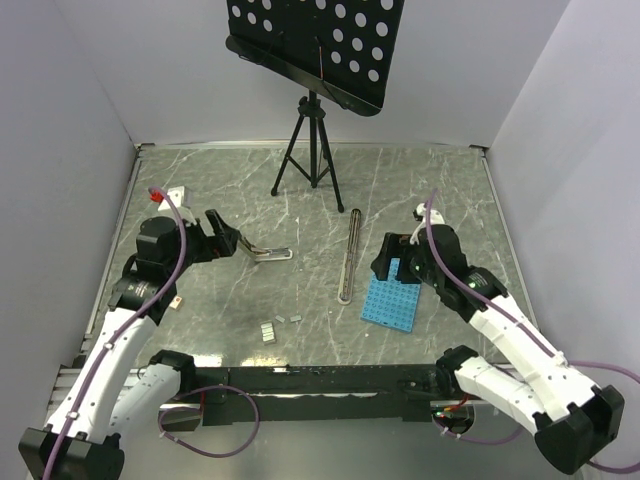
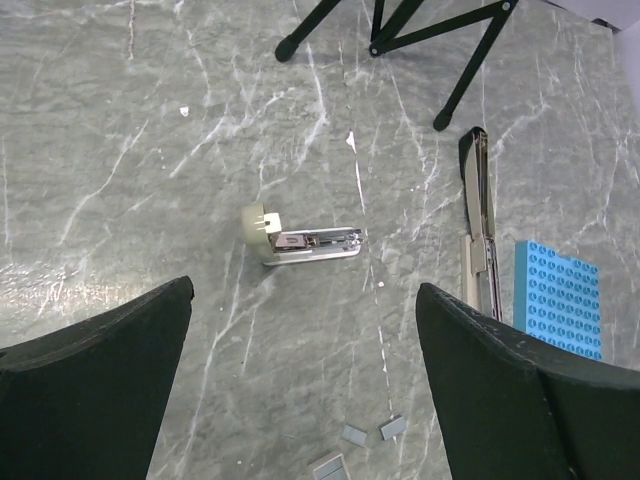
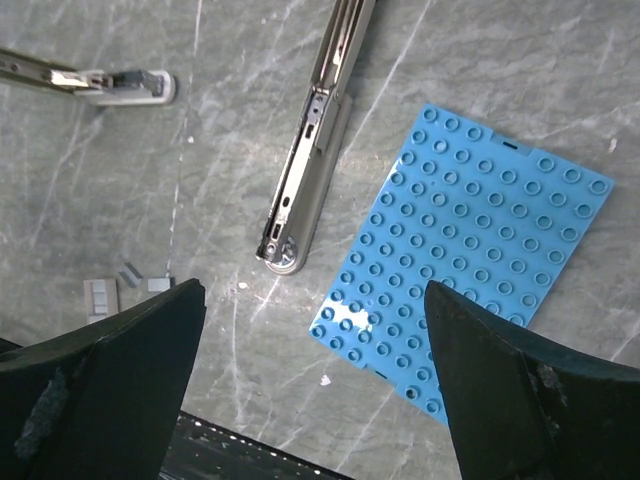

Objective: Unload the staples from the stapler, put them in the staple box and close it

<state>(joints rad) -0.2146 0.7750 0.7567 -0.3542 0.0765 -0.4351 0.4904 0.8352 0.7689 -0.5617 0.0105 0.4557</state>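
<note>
My left end effector [image 2: 303, 300] gapes wide and empty, the stapler [image 2: 310, 243] just ahead. The staples [image 2: 355, 435] lie on the surface [image 2: 120, 150] in front of it; my right end effector [image 3: 315, 290] is likewise wide.

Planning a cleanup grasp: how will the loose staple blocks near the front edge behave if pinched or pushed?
The staples lie flat and low on the smooth table, so they probably slide rather than roll and look hard to pinch from above. They are in several separate pieces, so strips may break apart easily. Tiny, so likely very light.
</note>
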